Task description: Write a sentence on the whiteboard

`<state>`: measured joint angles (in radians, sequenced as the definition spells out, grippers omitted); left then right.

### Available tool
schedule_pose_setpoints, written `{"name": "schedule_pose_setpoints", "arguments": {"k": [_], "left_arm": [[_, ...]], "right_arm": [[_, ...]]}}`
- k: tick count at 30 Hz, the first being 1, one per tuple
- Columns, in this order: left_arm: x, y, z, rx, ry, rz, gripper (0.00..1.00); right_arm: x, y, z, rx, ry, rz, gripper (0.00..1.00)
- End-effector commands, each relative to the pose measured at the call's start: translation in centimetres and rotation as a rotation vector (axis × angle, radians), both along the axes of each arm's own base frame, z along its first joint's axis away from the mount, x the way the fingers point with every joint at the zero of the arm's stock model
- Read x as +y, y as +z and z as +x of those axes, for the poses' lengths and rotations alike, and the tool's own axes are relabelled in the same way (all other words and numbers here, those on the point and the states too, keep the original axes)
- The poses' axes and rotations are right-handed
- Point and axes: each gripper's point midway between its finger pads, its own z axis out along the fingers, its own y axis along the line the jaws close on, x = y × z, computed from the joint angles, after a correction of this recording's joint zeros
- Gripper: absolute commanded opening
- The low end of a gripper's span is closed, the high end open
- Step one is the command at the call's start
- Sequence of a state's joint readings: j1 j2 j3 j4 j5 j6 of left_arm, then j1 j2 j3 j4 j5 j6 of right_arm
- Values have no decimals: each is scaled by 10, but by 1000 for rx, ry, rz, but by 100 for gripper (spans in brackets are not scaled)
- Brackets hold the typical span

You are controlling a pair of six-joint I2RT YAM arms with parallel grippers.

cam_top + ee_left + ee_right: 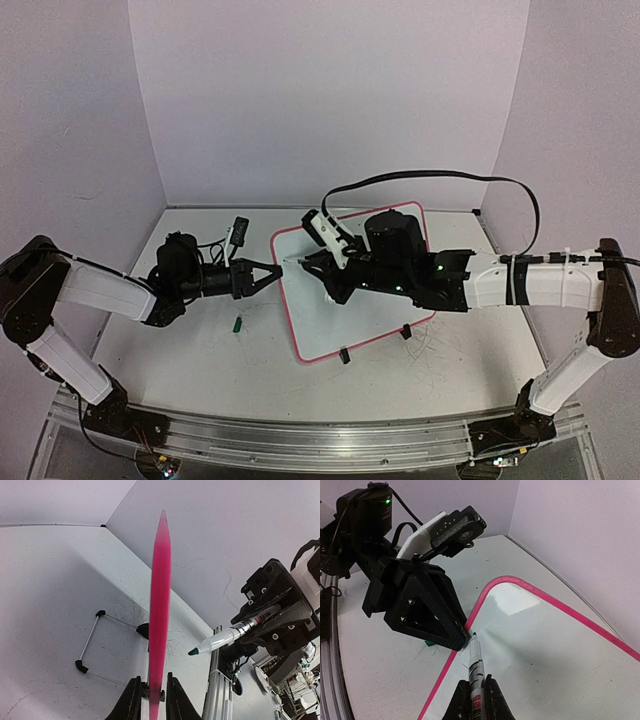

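Your right gripper [476, 686] is clenched on a marker [475, 660]. The barrel is pinched between both fingers and the green tip points away from the wrist. The tip sits just inside the left frame edge of the whiteboard [335, 325], close to the other arm's fingertips. It does not touch the white surface.

Your left gripper [153, 691] has its jaws narrow, one finger [131, 701] on each side of the pink frame [160, 580], which is seen edge-on. You cannot tell whether they pinch the frame or only flank it; a dark sliver shows beside one finger.

The whiteboard stands mid-table [200, 350], turned at an angle between the two arms, with black feet [343, 355] at its near edge. A small green object [238, 323] lies on the table just left of it.

Hidden or cut off:
- The right arm covers much of the board's upper half in the overhead view.
- The right wrist view crops the board's near and right parts.
- The left wrist view gives only the frame's blurred edge.
- The print on the marker barrel is too small to read.
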<state>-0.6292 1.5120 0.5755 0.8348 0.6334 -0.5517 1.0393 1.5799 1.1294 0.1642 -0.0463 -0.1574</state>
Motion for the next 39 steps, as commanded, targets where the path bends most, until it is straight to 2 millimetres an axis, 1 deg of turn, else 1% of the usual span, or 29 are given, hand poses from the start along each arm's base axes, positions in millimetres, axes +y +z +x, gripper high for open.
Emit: {"name": "schedule_pose_setpoints", "arguments": {"k": [1, 8, 14, 20, 23, 31, 39], "left_arm": [[-1, 23, 1, -53, -3, -36, 13], [-2, 19, 3, -46, 1, -28, 0], [-2, 17, 3, -51, 3, -24, 0], [-2, 18, 4, -56, 2, -24, 0], [-2, 18, 3, -55, 0, -23, 0], [-2, 19, 2, -56, -1, -24, 0], [-1, 19, 2, -58, -3, -24, 0]], "right_arm": [[-1, 22, -5, -31, 14, 48, 0], [0, 20, -3, -27, 0, 44, 0], [-2, 17, -5, -23, -2, 40, 0], [-5, 8, -1, -7, -30, 22, 0], [-6, 7, 0, -8, -39, 18, 0], [-2, 2, 2, -6, -38, 6, 0], [4, 1, 4, -8, -30, 3, 0]]}}
